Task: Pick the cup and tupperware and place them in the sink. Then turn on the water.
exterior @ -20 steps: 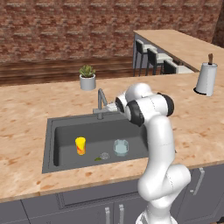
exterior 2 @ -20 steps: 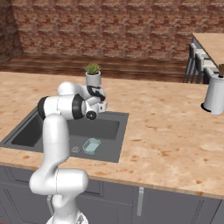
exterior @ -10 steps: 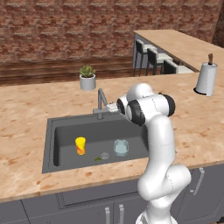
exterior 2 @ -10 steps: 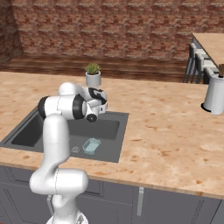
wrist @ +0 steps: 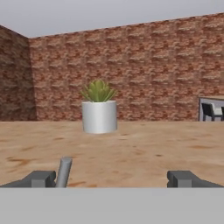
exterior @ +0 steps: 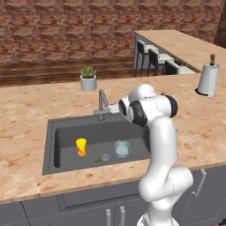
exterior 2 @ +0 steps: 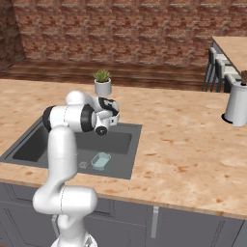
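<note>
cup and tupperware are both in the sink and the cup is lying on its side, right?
Not quite. The cup and tupperware are both in the sink, but the cup stands upright on the basin floor, not on its side. The left base view shows it plainly, with the tupperware apart from it on the same floor.

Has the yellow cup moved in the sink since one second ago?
No. The cup stands at the same spot left of the drain in the sink.

Left base view: white arm hides right end of dark grey rectangular sink (exterior: 62, 132). Small dark speck beside round drain (exterior: 105, 156), too small to identify.
</note>
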